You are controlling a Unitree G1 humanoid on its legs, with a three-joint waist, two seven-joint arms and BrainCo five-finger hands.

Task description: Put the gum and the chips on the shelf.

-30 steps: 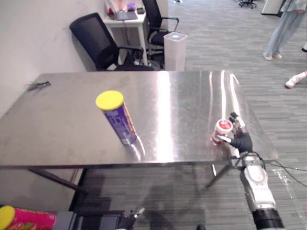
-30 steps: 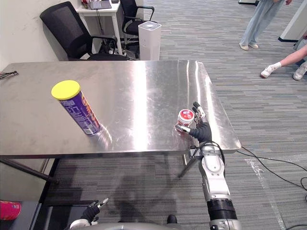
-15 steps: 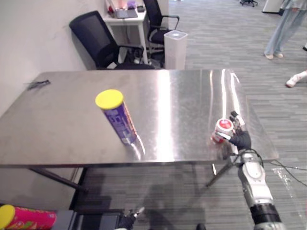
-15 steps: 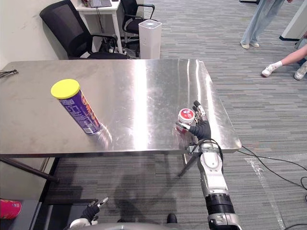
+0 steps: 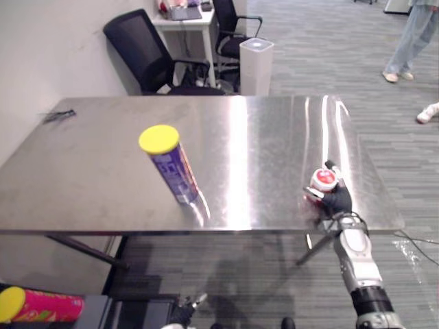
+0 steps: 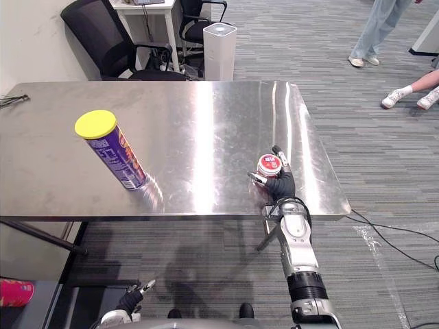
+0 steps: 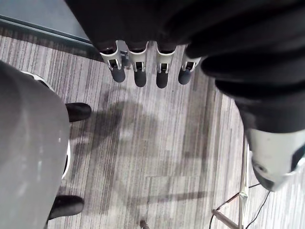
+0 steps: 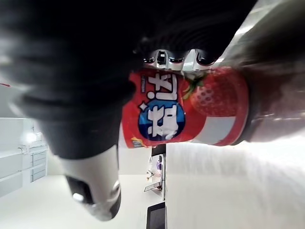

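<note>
Closing in since a second ago, the right hand [image 6: 280, 184] now starts to close around the gum tub [image 6: 268, 164], fingers still nearly fully spread at its far side and thumb off its near side. The tub stands on its base near the front edge of the table [image 6: 206, 116], close to the right corner. Well apart, toward the front left, the purple chips can [image 6: 116, 154] stands with its yellow lid up. The left hand [image 7: 138, 71] hangs over the floor, fingers straight and relaxed
</note>
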